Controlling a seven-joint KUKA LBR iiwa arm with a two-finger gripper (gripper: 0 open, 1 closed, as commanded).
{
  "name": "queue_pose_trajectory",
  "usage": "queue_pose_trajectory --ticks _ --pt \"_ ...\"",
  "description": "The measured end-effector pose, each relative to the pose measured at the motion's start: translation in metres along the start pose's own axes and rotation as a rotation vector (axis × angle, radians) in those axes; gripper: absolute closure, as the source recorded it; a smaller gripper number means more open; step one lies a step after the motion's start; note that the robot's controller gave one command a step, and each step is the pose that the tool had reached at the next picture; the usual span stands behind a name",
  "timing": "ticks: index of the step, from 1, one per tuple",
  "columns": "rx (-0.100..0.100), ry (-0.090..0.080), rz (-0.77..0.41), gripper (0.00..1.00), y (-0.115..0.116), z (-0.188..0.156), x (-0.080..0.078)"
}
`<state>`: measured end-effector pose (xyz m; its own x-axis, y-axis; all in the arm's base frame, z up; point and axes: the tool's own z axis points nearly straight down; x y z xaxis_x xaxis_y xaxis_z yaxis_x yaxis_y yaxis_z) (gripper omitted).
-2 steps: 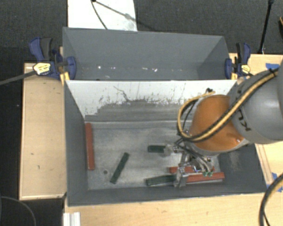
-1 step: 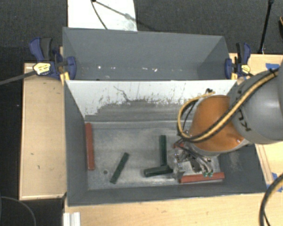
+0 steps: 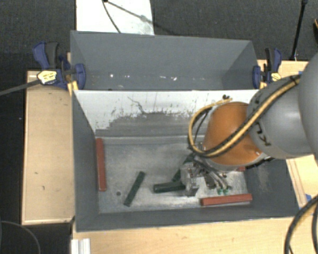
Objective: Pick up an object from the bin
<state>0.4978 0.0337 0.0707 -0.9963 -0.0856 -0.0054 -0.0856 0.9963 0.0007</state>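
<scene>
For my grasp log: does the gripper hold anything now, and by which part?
Cannot be told. The gripper is down at the right end of a short dark green bar, but a hold on it is not visible.

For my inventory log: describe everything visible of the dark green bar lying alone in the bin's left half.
The dark green bar is a slim, straight, matte stick. It lies flat on the grey bin floor, slanted, its upper end toward the right. It sits right of the reddish bar by the left wall, touching only the floor.
</scene>
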Motion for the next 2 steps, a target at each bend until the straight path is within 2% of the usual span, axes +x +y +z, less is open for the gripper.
queue_pose_trajectory --ticks 1,2 --pt "-0.001 -0.003 0.008 1.00 0.028 -0.041 0.016" --pt "-0.002 -0.007 -0.024 1.00 0.080 -0.169 -0.010"
